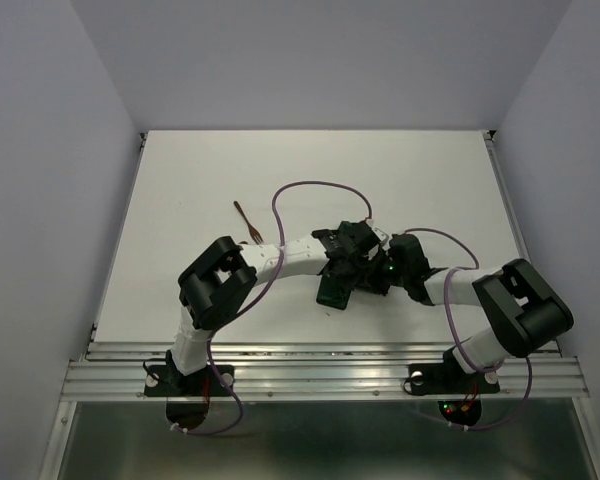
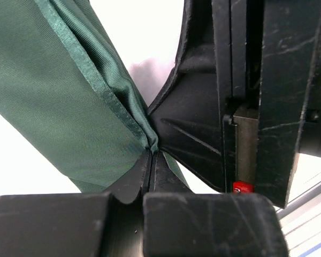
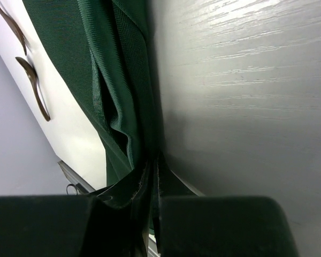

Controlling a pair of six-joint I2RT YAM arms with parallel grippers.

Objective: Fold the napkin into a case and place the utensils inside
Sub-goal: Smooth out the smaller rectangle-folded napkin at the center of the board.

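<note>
two robot arms meet over the middle of a white tabletop (image 1: 180,200). the left fingers (image 2: 148,170) are pressed together, pinching the dark green napkin (image 1: 337,288) at its hem. the right fingers (image 3: 147,179) pinch its bunched folds. the wooden utensils (image 1: 247,222) lie apart, left of the napkin.

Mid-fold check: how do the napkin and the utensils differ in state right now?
The napkin is pinched in both the left gripper and right gripper; the utensils lie untouched on the table. The napkin is dark green, bunched cloth; the utensils are slim and brown. The napkin is far larger than the utensils.
</note>
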